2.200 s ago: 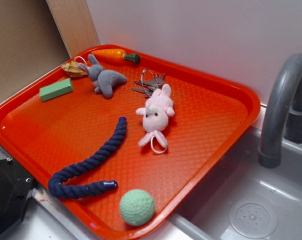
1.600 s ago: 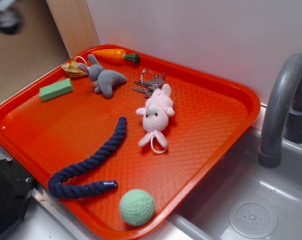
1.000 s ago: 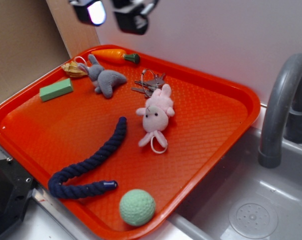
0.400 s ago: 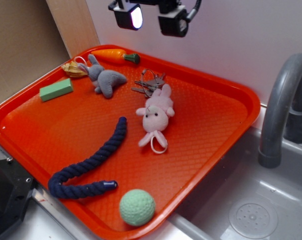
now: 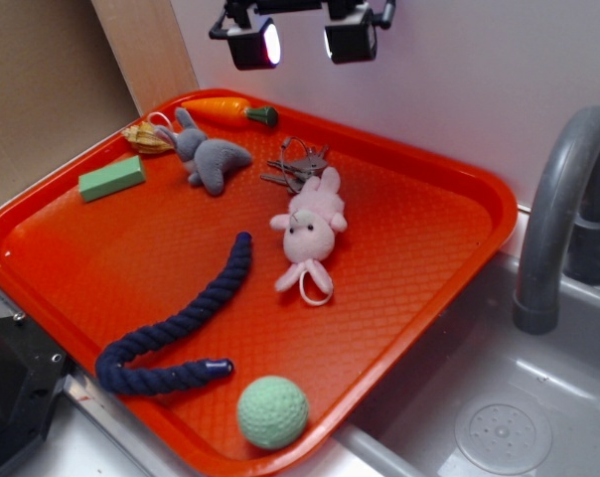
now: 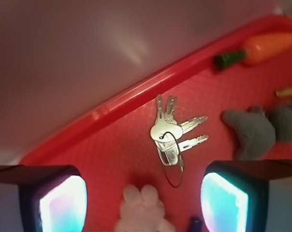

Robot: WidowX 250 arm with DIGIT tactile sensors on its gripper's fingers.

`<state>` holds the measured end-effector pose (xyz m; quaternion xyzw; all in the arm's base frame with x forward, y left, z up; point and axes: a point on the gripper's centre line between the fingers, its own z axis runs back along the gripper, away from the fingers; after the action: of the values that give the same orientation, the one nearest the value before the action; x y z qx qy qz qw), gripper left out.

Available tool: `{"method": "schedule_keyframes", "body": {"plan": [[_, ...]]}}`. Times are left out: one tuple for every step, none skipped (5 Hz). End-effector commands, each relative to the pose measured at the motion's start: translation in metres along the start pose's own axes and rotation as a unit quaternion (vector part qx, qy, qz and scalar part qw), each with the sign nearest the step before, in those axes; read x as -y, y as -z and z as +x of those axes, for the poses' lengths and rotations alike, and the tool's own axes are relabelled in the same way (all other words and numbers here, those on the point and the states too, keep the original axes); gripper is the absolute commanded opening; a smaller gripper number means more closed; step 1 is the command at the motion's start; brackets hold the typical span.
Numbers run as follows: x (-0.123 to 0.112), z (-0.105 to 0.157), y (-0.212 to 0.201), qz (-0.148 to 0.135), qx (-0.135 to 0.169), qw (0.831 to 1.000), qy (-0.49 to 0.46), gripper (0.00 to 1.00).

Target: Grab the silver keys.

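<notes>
We see the gripper (image 5: 301,44) hanging high above the far part of the orange tray (image 5: 429,258), its two fingers (image 5: 254,44) spread wide apart with nothing between them. In the wrist view the same gripper (image 6: 142,198) shows both pads (image 6: 63,205) at the lower corners, well clear of everything.

Directly below the gripper, between the lines of its fingers, lie the silver keys (image 5: 298,166) flat on the tray; in the wrist view the silver keys (image 6: 171,137) sit in the open gap, fanned out with their wire ring trailing towards the camera. Just beyond the keys, on the near side, the pink plush bunny (image 5: 309,227) points its feet at them. Off to one side of the gripper rests the grey plush bunny (image 5: 209,153), and behind that the toy carrot (image 5: 230,107) lies along the tray's rim.
</notes>
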<state>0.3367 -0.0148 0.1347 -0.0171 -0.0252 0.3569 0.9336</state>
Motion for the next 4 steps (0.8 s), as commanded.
{"method": "schedule_keyframes", "body": {"plan": [[-0.066, 0.012, -0.022, -0.062, 0.052, 0.993, -0.091, 1.0], [-0.068, 0.014, -0.01, -0.073, 0.032, 0.995, -0.068, 1.0], [-0.06, -0.005, -0.002, -0.078, 0.011, 0.997, -0.012, 1.0], [-0.048, -0.013, 0.01, -0.068, 0.002, 0.998, 0.008, 1.0]]}}
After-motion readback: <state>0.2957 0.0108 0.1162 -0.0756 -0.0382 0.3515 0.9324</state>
